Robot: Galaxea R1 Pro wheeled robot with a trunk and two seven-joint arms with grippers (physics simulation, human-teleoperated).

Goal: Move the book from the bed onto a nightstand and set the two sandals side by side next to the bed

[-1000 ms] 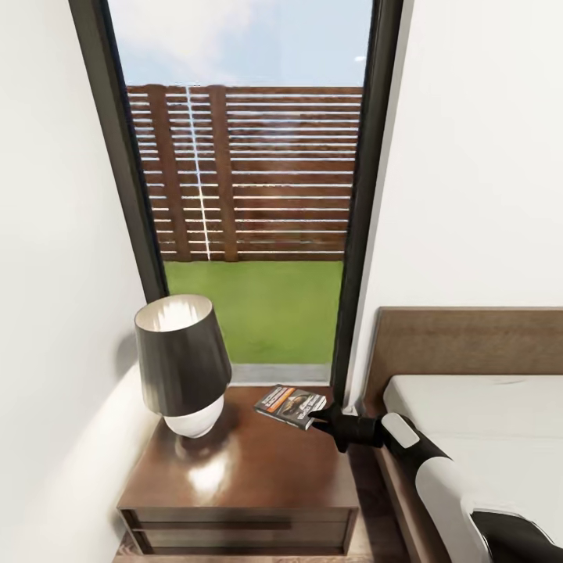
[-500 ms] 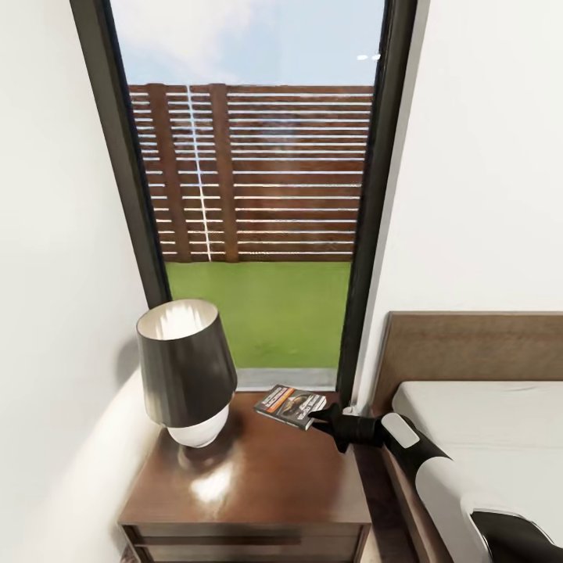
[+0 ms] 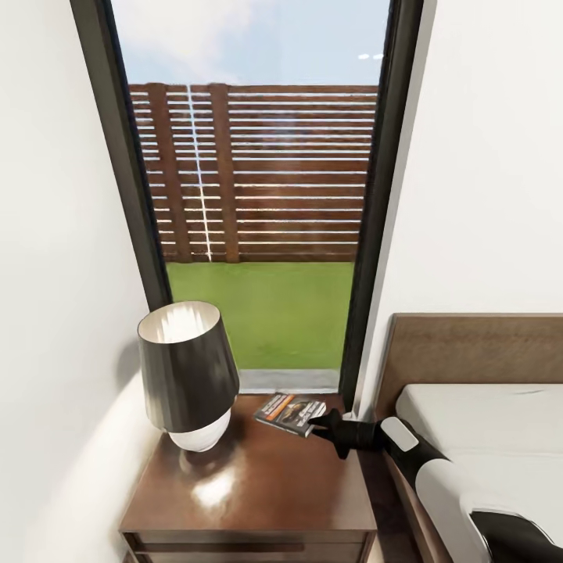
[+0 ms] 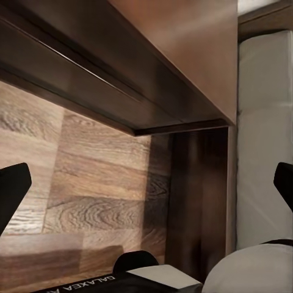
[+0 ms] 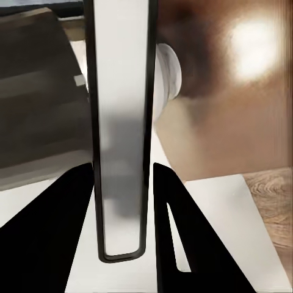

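While the bed (image 3: 477, 422) sits just beside it, the nightstand (image 3: 258, 485) offers a glossy surface that suits the drop. At its far corner by the window (image 3: 250, 188), the right gripper (image 3: 314, 426) holds the book (image 3: 290, 413) by one edge, jaws clamped on it, cover flat and low over the wood, likely for release. Whether it rests there cannot be told. A dark-shaded lamp (image 3: 188, 367) crowds the other side. In its wrist view, the left gripper (image 4: 146, 183) hangs jaws apart over the floor (image 4: 91, 201).

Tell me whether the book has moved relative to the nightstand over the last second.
Yes. The book, held in the right hand, sits slightly nearer the nightstand's back edge.
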